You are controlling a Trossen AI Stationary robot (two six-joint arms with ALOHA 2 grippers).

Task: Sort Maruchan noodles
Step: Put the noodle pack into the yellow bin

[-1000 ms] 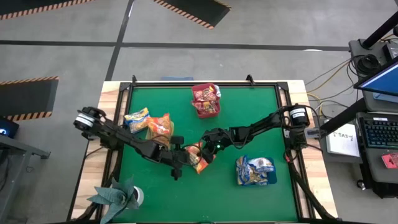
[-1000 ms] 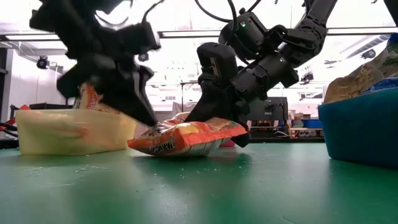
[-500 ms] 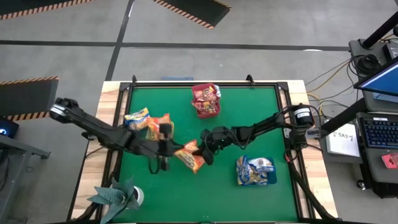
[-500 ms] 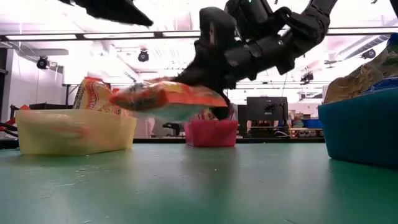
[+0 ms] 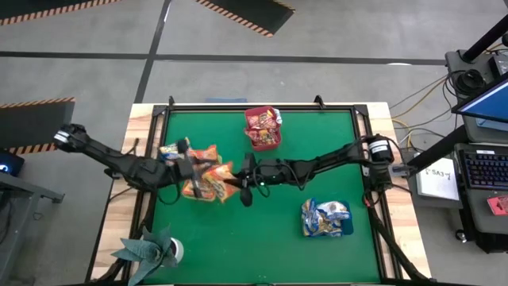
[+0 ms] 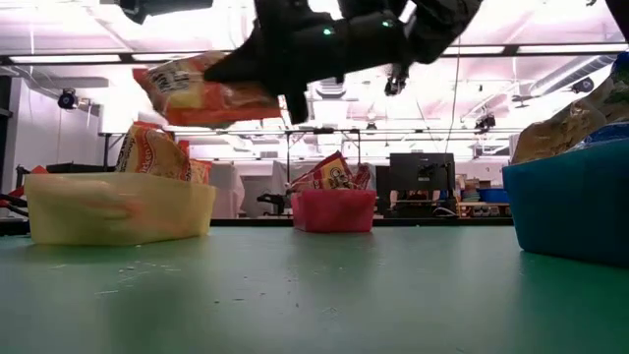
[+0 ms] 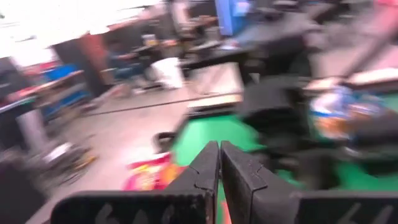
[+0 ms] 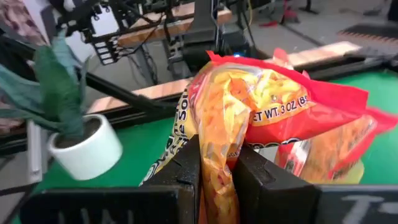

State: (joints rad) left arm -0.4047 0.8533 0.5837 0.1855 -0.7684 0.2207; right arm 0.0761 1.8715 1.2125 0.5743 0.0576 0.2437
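Orange crinkly plastic ramen packet (image 5: 213,181) hangs pinched in the right gripper (image 5: 235,182), whose arm stretches level toward the frame's centre-left, over the yellow-green plastic tray (image 6: 118,208). The left gripper (image 5: 184,160) is clenched empty beside it. Green tabletop (image 5: 270,230) below lies open.

Two dark jointed arms, black cables

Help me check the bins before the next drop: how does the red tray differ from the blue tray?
The red tray sits at the table's far edge, mid-width; the blue tray sits nearer, on the right arm's side. The red tray holds red and pink packets; the blue tray holds blue-and-yellow packets. In the low view the blue tray looms close, the red tray looks small. Both rest flat on the green mat, packets sticking up above the rims.
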